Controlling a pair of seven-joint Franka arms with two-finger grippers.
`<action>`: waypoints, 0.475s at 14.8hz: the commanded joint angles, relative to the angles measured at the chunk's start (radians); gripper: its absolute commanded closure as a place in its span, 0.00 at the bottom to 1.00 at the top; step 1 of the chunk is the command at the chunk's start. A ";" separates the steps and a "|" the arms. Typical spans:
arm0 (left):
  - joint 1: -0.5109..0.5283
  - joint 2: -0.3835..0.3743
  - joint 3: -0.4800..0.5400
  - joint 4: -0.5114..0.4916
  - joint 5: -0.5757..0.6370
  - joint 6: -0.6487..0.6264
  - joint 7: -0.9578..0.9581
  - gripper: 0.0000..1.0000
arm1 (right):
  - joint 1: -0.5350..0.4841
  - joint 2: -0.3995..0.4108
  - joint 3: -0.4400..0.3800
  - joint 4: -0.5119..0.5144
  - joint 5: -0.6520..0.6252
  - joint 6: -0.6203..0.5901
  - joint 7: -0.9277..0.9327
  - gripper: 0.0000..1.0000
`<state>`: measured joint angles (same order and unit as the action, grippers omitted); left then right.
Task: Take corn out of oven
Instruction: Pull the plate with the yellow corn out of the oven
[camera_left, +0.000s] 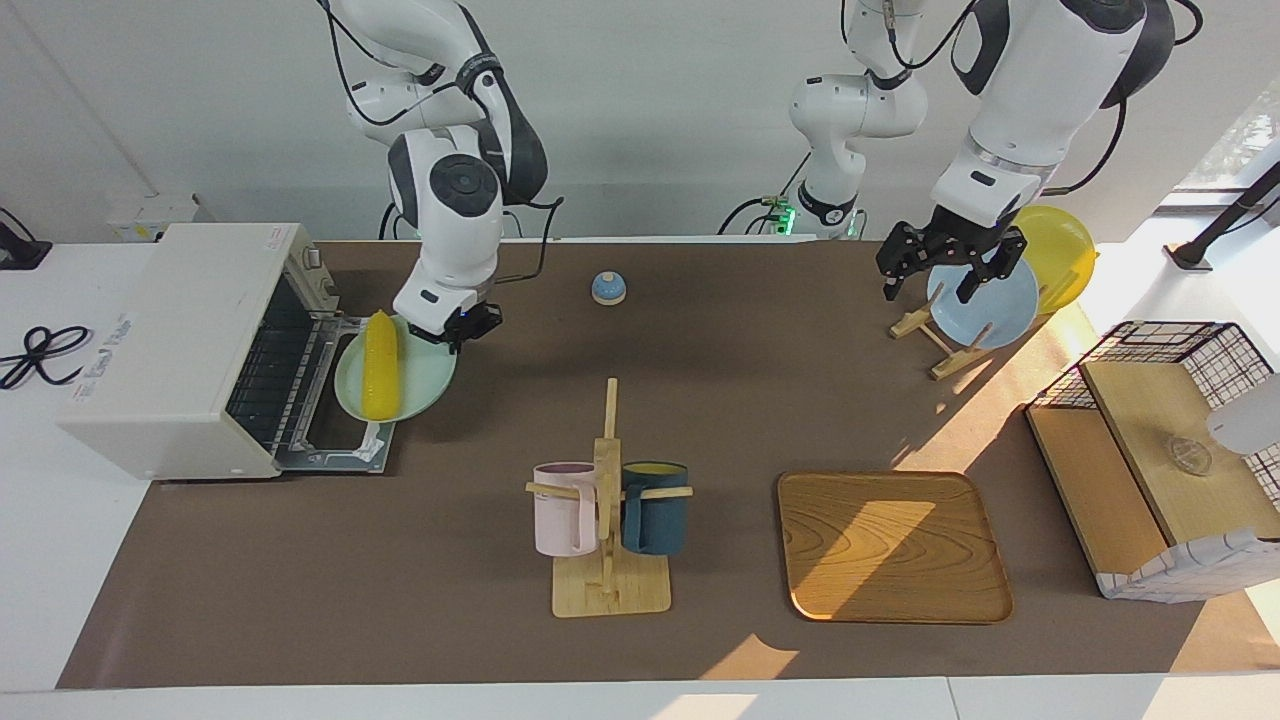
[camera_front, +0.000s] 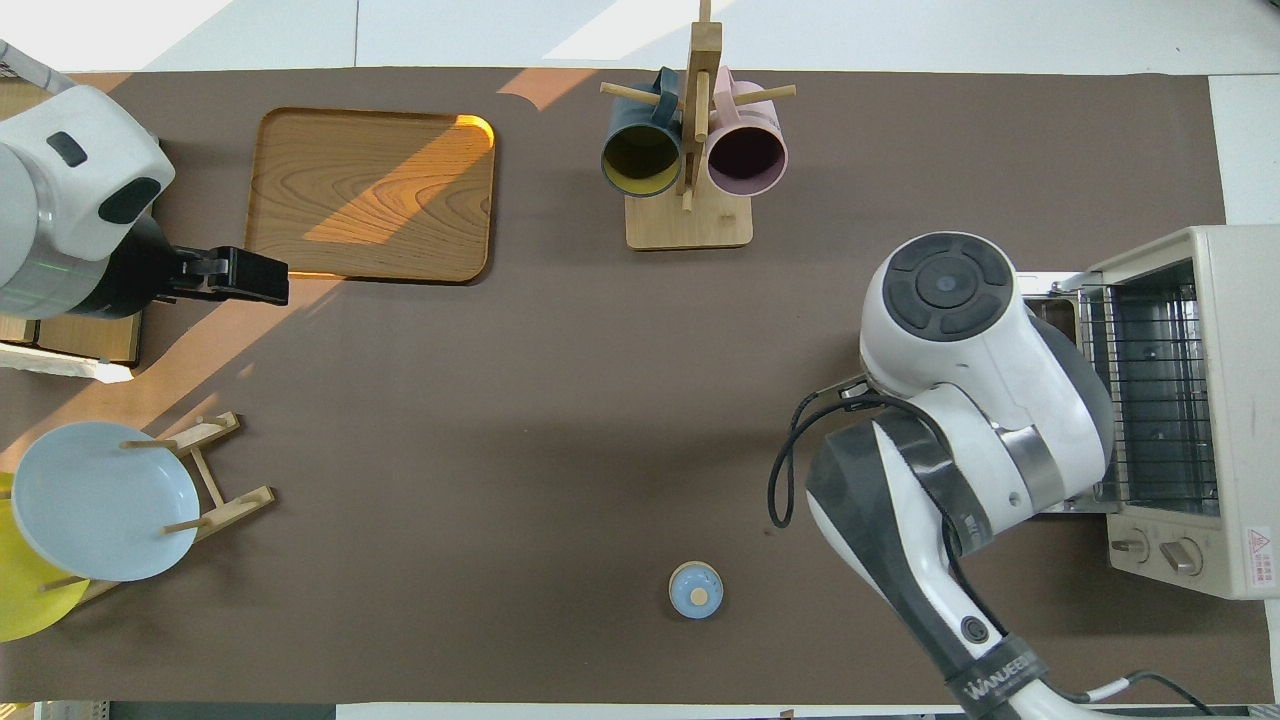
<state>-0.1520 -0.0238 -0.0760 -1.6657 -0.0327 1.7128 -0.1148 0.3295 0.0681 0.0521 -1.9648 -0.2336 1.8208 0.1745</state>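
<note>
At frame left the oven (camera_left: 180, 345) stands open. The corn (camera_left: 379, 365) rides a green plate (camera_left: 420, 385) over the dropped door, the right gripper (camera_left: 458, 327) pinching the plate's rim. Extraction is nearly finished; next, lower the plate onto the bench. Upper right, the left gripper (camera_left: 950, 262) waits, fingers spread.

From overhead the right arm (camera_front: 960, 400) hides the corn, its plate and most of the oven (camera_front: 1190, 400) door, the yellow plate (camera_front: 25, 600) is cut by the picture's edge, and the basket (camera_left: 1180, 450) is cut off in the facing view.
</note>
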 joint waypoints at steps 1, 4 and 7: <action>-0.015 -0.015 0.004 -0.034 -0.016 0.027 0.012 0.00 | 0.121 0.109 -0.003 0.151 -0.026 -0.107 0.159 1.00; -0.015 -0.013 0.004 -0.042 -0.018 0.027 0.014 0.00 | 0.271 0.322 -0.002 0.398 -0.013 -0.213 0.388 1.00; -0.014 -0.016 0.004 -0.049 -0.018 0.028 0.015 0.00 | 0.306 0.412 0.002 0.477 0.043 -0.190 0.499 1.00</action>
<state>-0.1550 -0.0231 -0.0834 -1.6840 -0.0336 1.7144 -0.1148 0.6480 0.3831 0.0551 -1.6021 -0.2267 1.6560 0.6305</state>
